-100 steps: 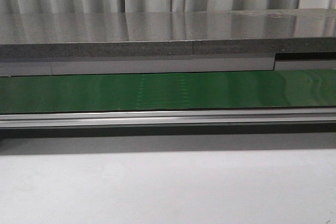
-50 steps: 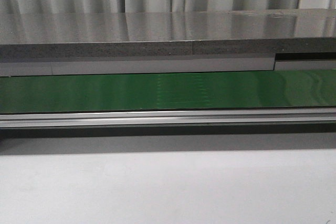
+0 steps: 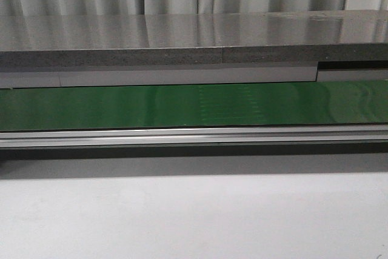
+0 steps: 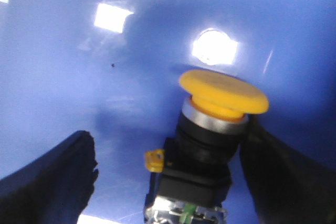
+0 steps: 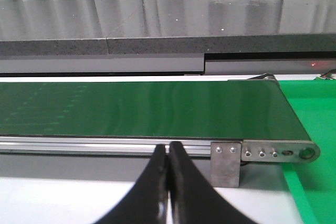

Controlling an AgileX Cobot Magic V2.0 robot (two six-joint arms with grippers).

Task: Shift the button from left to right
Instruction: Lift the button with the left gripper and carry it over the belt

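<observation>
The button (image 4: 210, 140) shows only in the left wrist view. It has a black boxy body, a silver ring, a round yellow-orange cap and a small green mark, and it lies on a blue surface (image 4: 79, 77). My left gripper (image 4: 168, 135) is open around it. One finger (image 4: 52, 177) stands well clear of the button and the other finger (image 4: 283, 177) is right against its body. My right gripper (image 5: 168, 148) is shut and empty, just in front of the conveyor's metal rail (image 5: 105, 145). Neither gripper nor the button shows in the front view.
A green conveyor belt (image 3: 121, 107) runs left to right behind a white table (image 3: 194, 216), with a grey counter (image 3: 182, 34) behind it. The belt's right end (image 5: 283, 114) and its bracket (image 5: 226, 163) border a bright green surface (image 5: 315, 114).
A faint light pattern on the green belt has shifted to the right in the front view. Nothing else there has changed.
</observation>
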